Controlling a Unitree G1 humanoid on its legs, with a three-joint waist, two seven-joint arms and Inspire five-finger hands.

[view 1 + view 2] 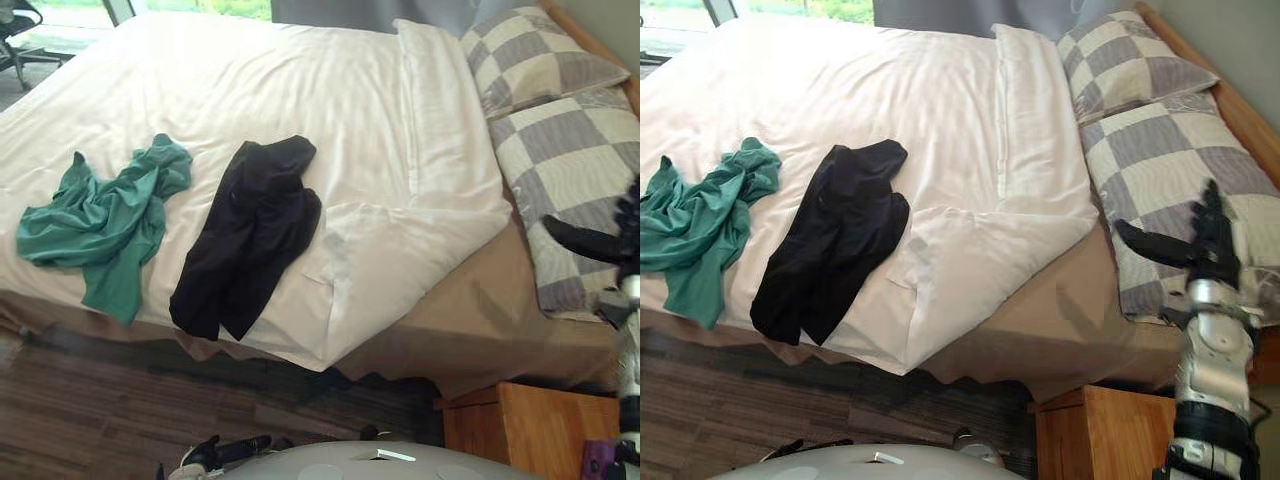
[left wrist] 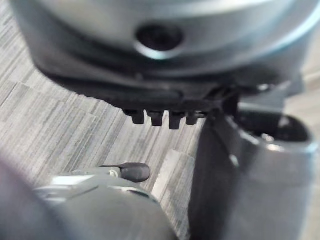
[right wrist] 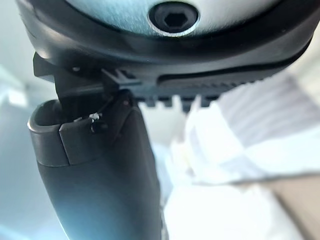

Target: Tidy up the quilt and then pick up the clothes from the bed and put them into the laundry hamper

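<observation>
Looking down on the bed, we see the quilt (image 1: pixel 940 110) spread white across the upper and middle frame, but askew. One corner comes to a point at right centre, and from there its edge slants down to the bottom centre, leaving a wedge of tan sheet (image 1: pixel 1060 320) bare at lower right. A rumpled fold sits just inside that slanted edge.

Our right hand (image 1: pixel 1214 256) hangs at the right edge of the frame in front of the checked pillows (image 1: pixel 1160 140). Its fingers are straight and spread, the thumb sticks out toward the quilt, and it holds nothing. The quilt's pointed corner lies directly left of that thumb, near but apart from it. We judge this hand the better placed for the straightening step, reaching left and slightly up in the frame.

Our left hand (image 1: pixel 205 455) shows low at the bottom edge over the floor, well apart from the bed. Its fingers are spread.

Both garments rest on the quilt. The black one (image 1: pixel 830 245) is at centre left, its long axis running from upper right to lower left. The green one (image 1: pixel 695 225) is crumpled at the far left. They lie well away from the right hand, on the left arm's side, and we judge them untouched, with the quilt step not yet done.
</observation>
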